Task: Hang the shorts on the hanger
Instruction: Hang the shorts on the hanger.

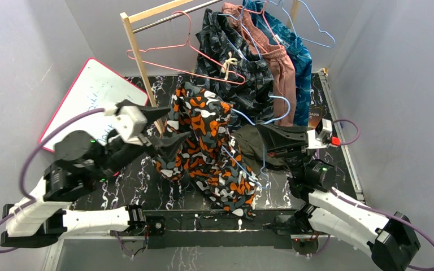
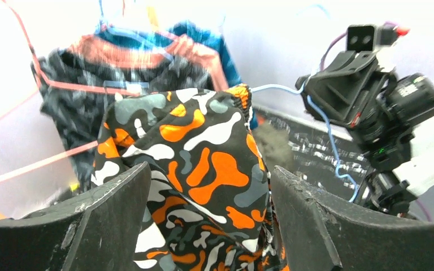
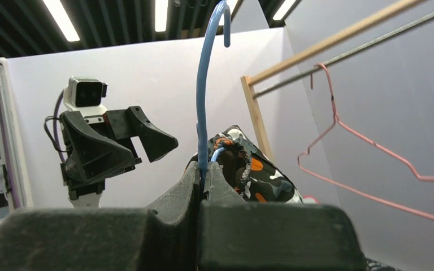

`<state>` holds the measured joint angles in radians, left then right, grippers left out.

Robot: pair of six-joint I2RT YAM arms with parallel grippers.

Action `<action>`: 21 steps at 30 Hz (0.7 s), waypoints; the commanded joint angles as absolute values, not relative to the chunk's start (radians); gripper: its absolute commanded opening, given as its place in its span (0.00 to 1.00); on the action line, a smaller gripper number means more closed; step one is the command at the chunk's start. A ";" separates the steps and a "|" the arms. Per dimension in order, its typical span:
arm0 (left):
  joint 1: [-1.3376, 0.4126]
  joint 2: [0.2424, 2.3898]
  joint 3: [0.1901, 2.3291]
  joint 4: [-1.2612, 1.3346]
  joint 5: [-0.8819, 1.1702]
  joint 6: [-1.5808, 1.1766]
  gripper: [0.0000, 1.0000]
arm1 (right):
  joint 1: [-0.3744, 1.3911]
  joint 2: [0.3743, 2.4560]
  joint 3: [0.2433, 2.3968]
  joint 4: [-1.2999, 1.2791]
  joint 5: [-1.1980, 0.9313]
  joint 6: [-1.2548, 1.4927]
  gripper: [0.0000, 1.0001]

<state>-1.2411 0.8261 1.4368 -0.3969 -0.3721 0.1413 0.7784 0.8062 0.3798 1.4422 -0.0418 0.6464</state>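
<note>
Orange, black, white and grey camouflage shorts [image 1: 203,147] drape over the light-blue wire hanger [image 3: 203,101] at mid-worktop, their long axis running from the raised far end down to a hem trailing on the worktop [image 1: 135,180] toward the near edge. The right gripper [image 3: 203,175] has its fingers pressed together on the hanger's neck, hook pointing up, while the left gripper [image 2: 209,175] holds its fingers wide apart either side of the fabric. Around them lie black white-veined marble, olive shorts [image 1: 248,144], a wooden rack [image 1: 138,56] with pink hangers [image 1: 169,53], a whiteboard [image 1: 90,90] and pale walls.
</note>
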 commanded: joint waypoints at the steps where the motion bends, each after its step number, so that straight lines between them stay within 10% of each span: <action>1: -1.245 0.800 1.507 -0.302 -0.236 0.236 0.76 | 0.775 0.789 0.513 1.589 -0.066 0.631 0.00; 21: -1.246 0.945 1.574 -0.142 -0.011 -0.002 0.73 | 0.775 0.810 0.862 1.177 -0.100 0.414 0.00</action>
<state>-1.2411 0.9787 1.5345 -0.2111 -0.0692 0.0498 0.7784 0.8360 0.8288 1.2083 -0.1753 0.4896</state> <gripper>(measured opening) 0.734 0.042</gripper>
